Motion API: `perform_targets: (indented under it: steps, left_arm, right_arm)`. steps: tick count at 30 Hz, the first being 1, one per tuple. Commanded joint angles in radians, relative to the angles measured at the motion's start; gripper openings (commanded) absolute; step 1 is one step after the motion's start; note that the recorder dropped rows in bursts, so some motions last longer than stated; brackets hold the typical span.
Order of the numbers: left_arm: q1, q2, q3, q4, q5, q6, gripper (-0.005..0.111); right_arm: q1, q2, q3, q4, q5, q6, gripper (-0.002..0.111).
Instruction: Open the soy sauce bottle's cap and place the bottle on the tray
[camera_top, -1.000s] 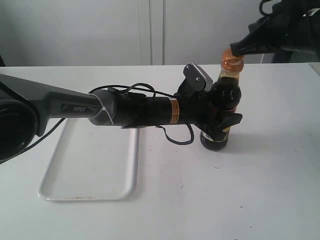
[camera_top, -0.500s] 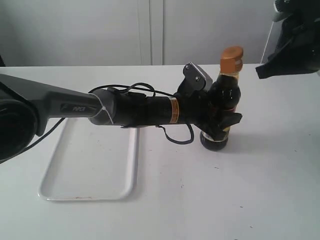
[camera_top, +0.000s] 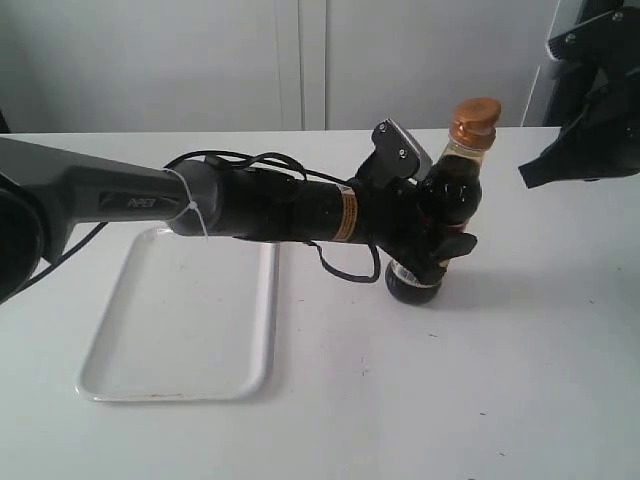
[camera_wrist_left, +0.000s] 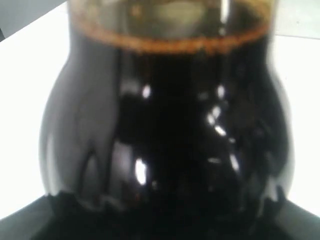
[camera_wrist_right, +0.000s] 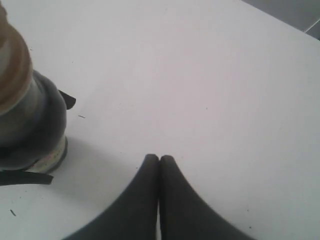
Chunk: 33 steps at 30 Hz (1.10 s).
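Cap (camera_top: 474, 118) is still on, and it's carry time. Left fingers (camera_top: 458, 244) clamp the bottle (camera_top: 452, 190) mid-worktop (camera_top: 520, 380); right fingers (camera_wrist_right: 149, 192) pressed together, empty. Next: haul it upright to the tray (camera_top: 180, 320) at 8 o'clock.

The grey-and-black left arm (camera_top: 130, 195) (orange band (camera_top: 346, 217), looped black cable (camera_top: 345, 272)) carries a black pincer (camera_top: 437, 250).
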<state>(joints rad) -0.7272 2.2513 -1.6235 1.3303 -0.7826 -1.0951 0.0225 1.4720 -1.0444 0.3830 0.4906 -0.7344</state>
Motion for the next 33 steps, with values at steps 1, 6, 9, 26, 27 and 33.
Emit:
perform_targets:
  steps: [1,6,9,26,27,33]
  left_arm:
    - [-0.002,-0.044,0.005,0.025,0.006,-0.011,0.000]
    - [-0.002,-0.083,0.005,0.031,0.010,-0.009,0.000]
    - [-0.002,-0.115,0.005,0.064,0.013,-0.007,0.000]
    - [0.068,-0.221,0.007,0.179,-0.029,-0.132,0.000]
    - [0.078,-0.221,0.007,0.184,-0.039,-0.143,0.000]
    - [0.128,-0.227,0.007,0.196,-0.076,-0.166,0.000]
  right_arm:
    - [-0.010,0.002,-0.001,-0.002,-0.021,0.005,0.000]
    - [-0.011,0.002,-0.001,-0.002,-0.043,0.005,0.000]
    - [-0.011,0.002,-0.001,-0.002,-0.053,0.005,0.000]
    - [-0.011,0.010,-0.001,0.002,-0.078,0.005,0.000]
    - [-0.011,0.010,-0.001,0.002,-0.080,0.005,0.000]
    - [-0.011,0.029,-0.001,0.002,-0.080,0.005,0.000]
